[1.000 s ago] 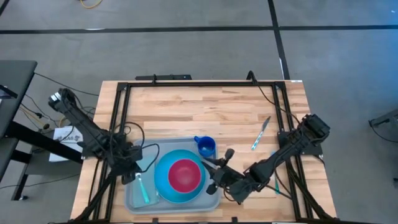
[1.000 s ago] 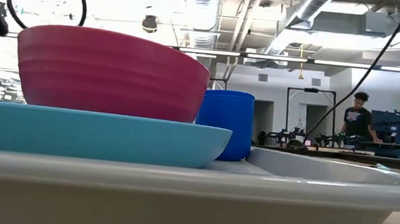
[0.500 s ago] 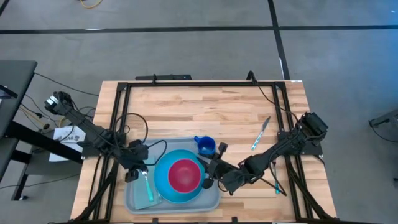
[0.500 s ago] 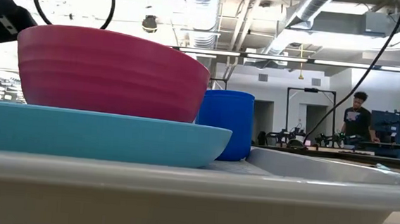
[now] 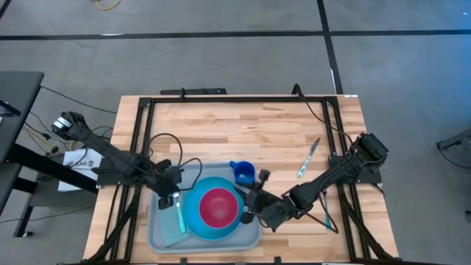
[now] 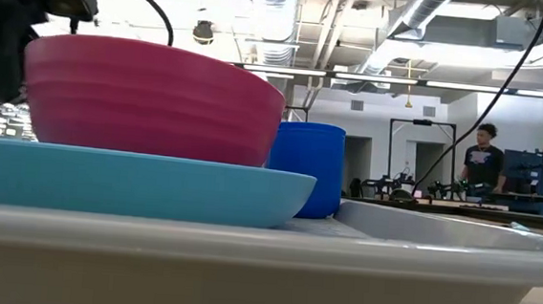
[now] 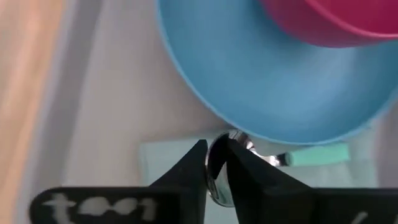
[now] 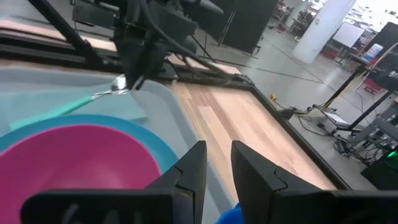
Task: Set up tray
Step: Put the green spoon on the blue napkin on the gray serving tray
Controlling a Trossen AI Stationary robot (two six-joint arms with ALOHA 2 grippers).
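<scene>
The tray (image 5: 158,237) lies at the near edge of the worktop (image 5: 243,125), between my two arms, and both of my hands reach in over it. On it sits the blue plate (image 5: 193,221) with the pink bowl (image 5: 218,207) on top, a blue cup (image 5: 244,174) at the far right corner, and a napkin (image 5: 171,228) along the left side.

My left hand (image 5: 166,200) hangs over the tray's left part, just beside the plate's rim. Its fingers (image 7: 189,171) stand only a narrow gap apart, and the metal head of a teal-handled spoon (image 7: 231,163) sits right in that gap, its handle lying out over the napkin. I cannot tell whether I am gripping it or merely touching it.

My right hand (image 5: 252,210) is over the tray's right side, close to the bowl and the cup. Its fingers (image 8: 191,165) are slightly parted and hold nothing.

A second piece of cutlery (image 5: 308,157) lies on the bare worktop, well apart to the right.
</scene>
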